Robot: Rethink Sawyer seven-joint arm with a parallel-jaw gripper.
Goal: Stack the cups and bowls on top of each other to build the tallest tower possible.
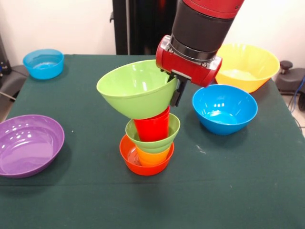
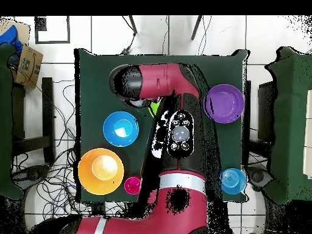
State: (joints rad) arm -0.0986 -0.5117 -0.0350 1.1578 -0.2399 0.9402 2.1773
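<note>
- The gripper (image 1: pixel 177 90) has its fingers clamped on the rim of the large green bowl (image 1: pixel 136 90), which tilts toward the camera.
- That bowl's base touches the top of the red cup (image 1: pixel 153 129), the peak of the tower (image 1: pixel 148 143) in the middle of the green table (image 1: pixel 228 191).
- Below it: small green bowl (image 1: pixel 155 138), yellow-orange cup (image 1: pixel 153 156), orange bowl (image 1: pixel 143 164).
- To one side of the tower, a blue bowl (image 1: pixel 224 109) and the big yellow bowl (image 1: pixel 248 64) behind it.
- Purple bowl (image 1: pixel 28 144) sits at the other edge, a small blue bowl (image 1: pixel 44 63) at the far corner.
- From above, the pink cup (image 2: pixel 132 184) stands just beside the yellow bowl.
</note>
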